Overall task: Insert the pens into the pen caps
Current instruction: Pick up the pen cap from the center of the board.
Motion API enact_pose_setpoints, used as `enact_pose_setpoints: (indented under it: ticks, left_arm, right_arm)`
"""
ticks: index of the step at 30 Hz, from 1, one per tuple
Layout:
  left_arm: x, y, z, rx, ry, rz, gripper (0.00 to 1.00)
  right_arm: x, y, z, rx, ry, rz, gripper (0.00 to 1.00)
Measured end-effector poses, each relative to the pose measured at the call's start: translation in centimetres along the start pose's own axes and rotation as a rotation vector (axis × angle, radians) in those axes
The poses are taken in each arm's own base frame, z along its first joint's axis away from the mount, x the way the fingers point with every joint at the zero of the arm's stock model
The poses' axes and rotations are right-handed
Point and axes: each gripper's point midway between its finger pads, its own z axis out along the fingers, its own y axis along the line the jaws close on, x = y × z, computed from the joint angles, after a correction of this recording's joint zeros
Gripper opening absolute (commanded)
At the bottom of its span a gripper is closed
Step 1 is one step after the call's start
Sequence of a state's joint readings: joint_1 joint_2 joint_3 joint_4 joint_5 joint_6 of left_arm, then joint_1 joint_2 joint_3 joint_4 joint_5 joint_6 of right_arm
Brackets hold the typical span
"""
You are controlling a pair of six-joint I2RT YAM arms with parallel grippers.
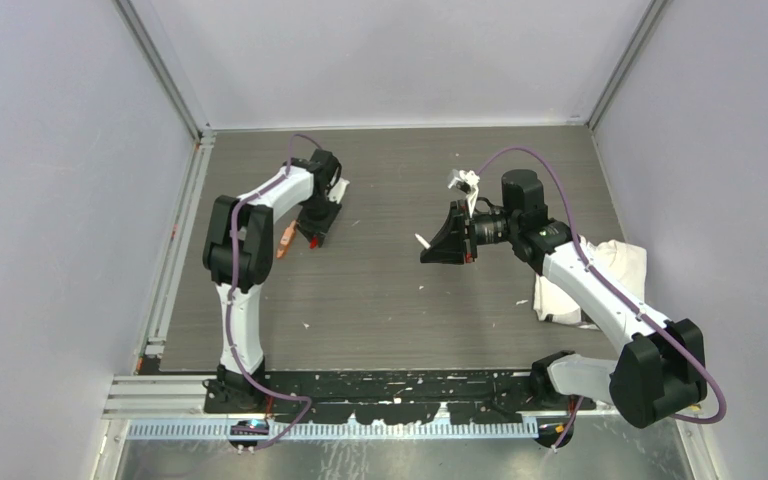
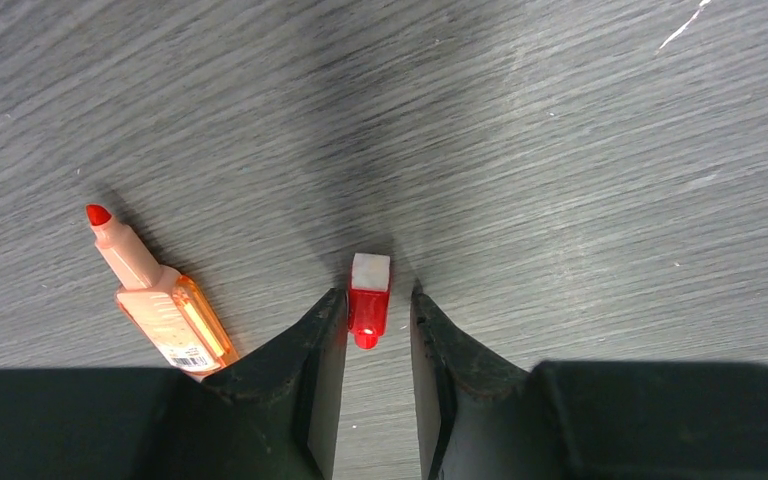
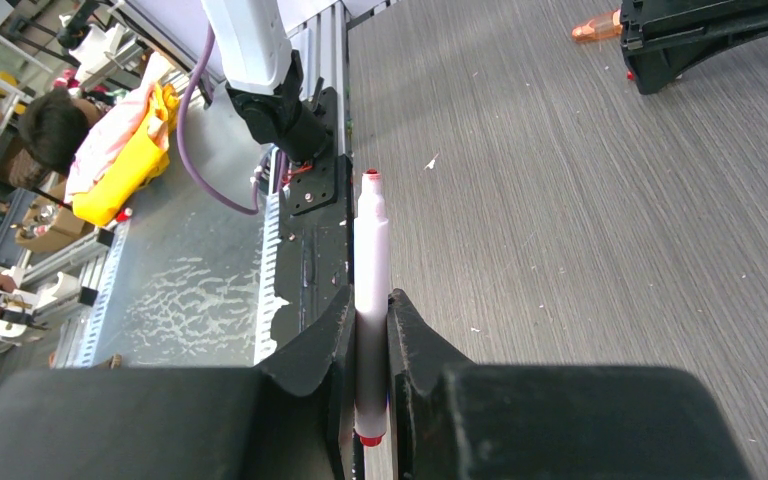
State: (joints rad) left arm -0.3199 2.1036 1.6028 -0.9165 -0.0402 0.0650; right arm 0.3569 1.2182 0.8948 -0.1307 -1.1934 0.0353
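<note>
**Red cap between the left fingers, white pen gripped on the right**

Your left pincer [image 2: 377,293] stood narrow, low over the tabletop [image 2: 560,150], with the red cap [image 2: 368,305] between its fingers. The cap lay against one finger, and a sliver of tabletop showed between it and the other. A white block closed the cap's far end. Its mouth could not be made out, so you could not tell whether anything sat inside.

The orange pen [image 2: 160,300] lay just beside that pincer, uncapped, with its red tip pointing away. Its rear end was cut off behind a finger.

Your right pincer [image 3: 371,297] was clamped on the white pen [image 3: 371,250]. The pen's red-tipped end stuck out past the fingertips and its other end was sunk between the fingers.

From above, the left pincer sat toward the far left of the tabletop, with the orange pen between it and the left edge. The right pincer was out over the middle, with bare tabletop between the two. The white cloth [image 1: 610,262] lay by the right edge, partly under the right arm. From above, the red cap showed as a small red spot under the left pincer.
</note>
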Motion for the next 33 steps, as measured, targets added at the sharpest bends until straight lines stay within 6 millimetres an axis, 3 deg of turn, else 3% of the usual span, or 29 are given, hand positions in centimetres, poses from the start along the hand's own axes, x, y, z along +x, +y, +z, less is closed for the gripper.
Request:
enact_pose_setpoints:
  ticks: [7, 14, 17, 27, 30, 33]
  left_arm:
    - [0.1, -0.1, 0.2, 0.009, 0.010, -0.003, 0.27]
    - [0.1, -0.3, 0.3, 0.019, 0.018, -0.006, 0.17]
    - [0.1, -0.3, 0.3, 0.019, 0.019, -0.007, 0.01]
    - [0.1, -1.0, 0.0, 0.053, -0.029, -0.070, 0.01]
    - [0.6, -2.4, -1.3, 0.117, -0.111, -0.135, 0.01]
    - [1.0, -4.6, -4.5, 0.225, -0.270, -0.231, 0.01]
  right_arm:
    - [0.0, 0.0, 0.0, 0.000, 0.000, 0.000, 0.01]
    - [0.0, 0.0, 0.0, 0.000, 0.001, 0.001, 0.01]
    - [0.0, 0.0, 0.0, 0.000, 0.001, 0.002, 0.01]
    - [0.0, 0.0, 0.0, -0.001, 0.001, -0.004, 0.01]
    - [0.0, 0.0, 0.0, -0.001, 0.001, -0.007, 0.01]
    - [0.1, -0.1, 0.0, -0.002, 0.001, -0.022, 0.01]
